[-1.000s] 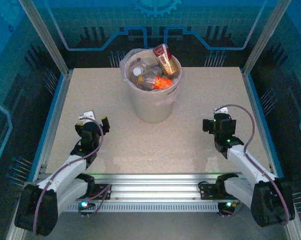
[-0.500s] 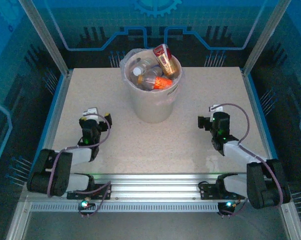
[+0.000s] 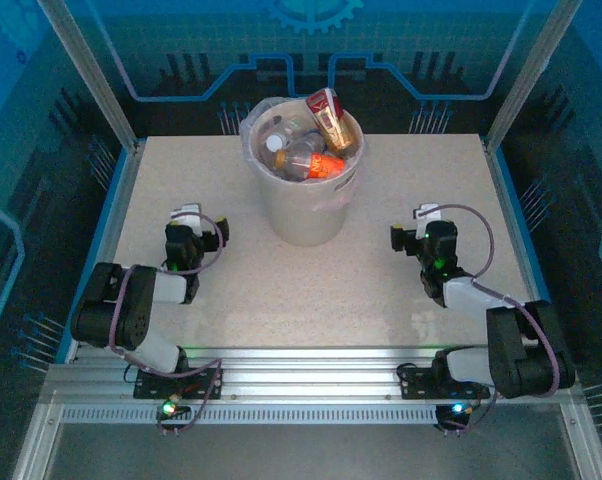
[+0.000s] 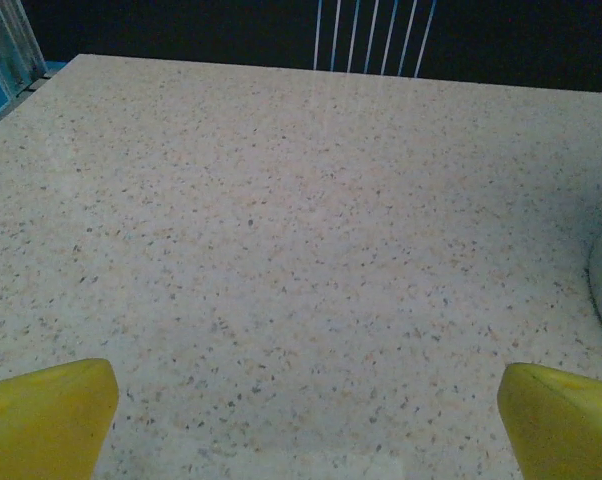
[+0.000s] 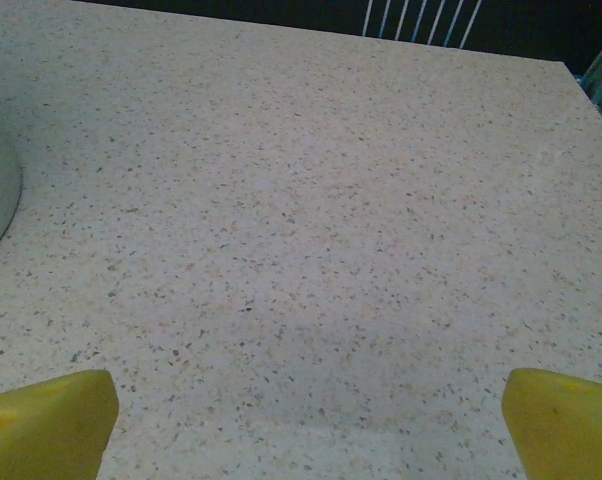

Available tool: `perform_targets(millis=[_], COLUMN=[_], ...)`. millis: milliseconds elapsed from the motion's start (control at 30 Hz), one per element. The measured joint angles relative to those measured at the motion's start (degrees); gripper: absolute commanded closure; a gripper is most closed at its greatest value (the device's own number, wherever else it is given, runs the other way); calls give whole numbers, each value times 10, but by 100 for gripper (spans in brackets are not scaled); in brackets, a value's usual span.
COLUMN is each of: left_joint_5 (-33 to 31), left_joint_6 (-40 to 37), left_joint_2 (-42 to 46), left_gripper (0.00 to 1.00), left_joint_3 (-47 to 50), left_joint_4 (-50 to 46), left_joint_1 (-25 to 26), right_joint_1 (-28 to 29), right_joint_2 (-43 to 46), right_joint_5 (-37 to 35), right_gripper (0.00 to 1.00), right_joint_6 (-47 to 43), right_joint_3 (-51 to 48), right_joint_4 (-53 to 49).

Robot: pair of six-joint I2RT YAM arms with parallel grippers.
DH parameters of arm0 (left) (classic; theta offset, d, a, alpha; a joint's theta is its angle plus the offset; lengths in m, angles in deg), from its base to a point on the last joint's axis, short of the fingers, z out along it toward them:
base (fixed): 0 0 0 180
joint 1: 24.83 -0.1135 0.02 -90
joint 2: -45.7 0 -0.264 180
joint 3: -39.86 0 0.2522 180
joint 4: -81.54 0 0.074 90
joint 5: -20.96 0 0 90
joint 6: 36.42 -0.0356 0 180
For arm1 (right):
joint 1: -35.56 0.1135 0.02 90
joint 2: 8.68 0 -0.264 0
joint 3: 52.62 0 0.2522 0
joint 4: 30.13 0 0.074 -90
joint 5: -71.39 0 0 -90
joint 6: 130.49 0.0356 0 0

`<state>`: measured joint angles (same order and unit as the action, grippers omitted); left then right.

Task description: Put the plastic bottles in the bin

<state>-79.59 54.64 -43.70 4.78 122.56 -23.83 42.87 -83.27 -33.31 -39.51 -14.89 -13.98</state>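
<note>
Bottles (image 3: 306, 150) sit heaped inside the bin (image 3: 301, 215), which I see ahead of and between my left gripper (image 3: 203, 225) and right gripper (image 3: 411, 225); both jaws stand spread, holding nothing.

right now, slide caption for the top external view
Plastic bottles piled in the bin at the far middle of the table, left gripper and right gripper open and empty on either side.

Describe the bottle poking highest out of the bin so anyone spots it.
Start at the large round beige-white plastic bin at the far middle of the table. At its far right rim leans a plastic bottle with a red-and-gold label, rising above the other bottles.
</note>
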Motion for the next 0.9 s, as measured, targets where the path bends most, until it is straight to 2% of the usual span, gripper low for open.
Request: perform_targets(millis=[367, 900], left_joint_5=[16, 19], left_joint_6=[0, 0], left_joint_2=[0, 0], left_gripper=[1, 1], left_joint_3=[0, 0], left_joint_4=[-18, -19], left_joint_1=[0, 0], right_joint_1=[-10, -31], right_joint_2=[-64, -106], right_joint_5=[50, 116], right_gripper=[0, 0], right_joint_6=[-12, -21], right_joint_3=[0, -33], right_joint_4=[70, 176])
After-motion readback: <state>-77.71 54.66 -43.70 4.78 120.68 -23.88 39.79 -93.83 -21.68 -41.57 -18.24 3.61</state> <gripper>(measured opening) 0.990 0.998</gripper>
